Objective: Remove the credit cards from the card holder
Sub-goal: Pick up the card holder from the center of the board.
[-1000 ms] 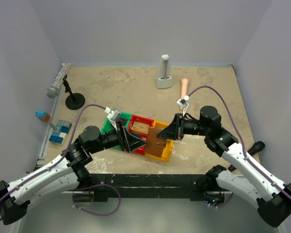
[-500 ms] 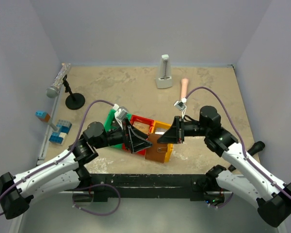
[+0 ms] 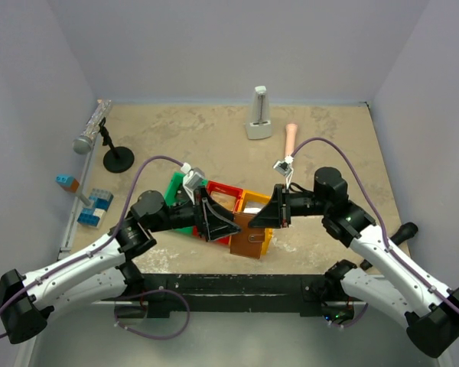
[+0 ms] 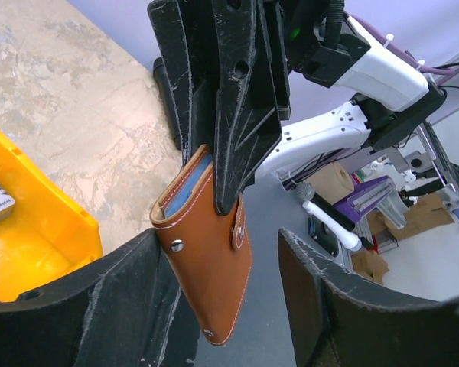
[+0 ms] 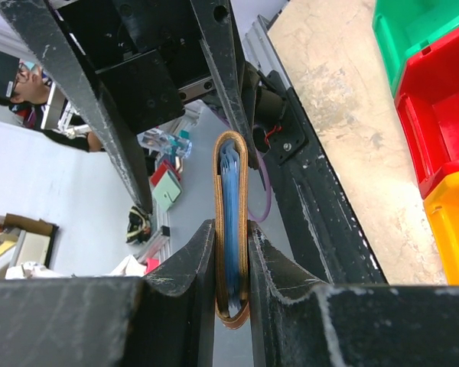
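Observation:
The card holder (image 3: 249, 237) is brown with white stitching and is folded shut. It hangs above the front edge of the yellow bin (image 3: 266, 232). My right gripper (image 3: 262, 219) is shut on it, the jaws clamping both brown faces (image 5: 231, 222). Blue card edges (image 5: 231, 191) show between the flaps, and also at the holder's top in the left wrist view (image 4: 187, 187). My left gripper (image 4: 218, 256) is open, with one finger on each side of the holder's lower half (image 4: 210, 267). Its left finger is close to the holder. Whether they touch I cannot tell.
Green (image 3: 174, 191), red (image 3: 223, 197) and yellow bins stand joined at the table's centre front; a white card (image 3: 252, 205) lies in the yellow one. A microphone on a stand (image 3: 99, 131), toy blocks (image 3: 92, 206), a white stand (image 3: 258, 113) and a beige handle (image 3: 291, 138) lie farther off.
My left gripper has moved right and now straddles the card holder. The holder was farther back over the yellow bin and now hangs by the bin's front edge.

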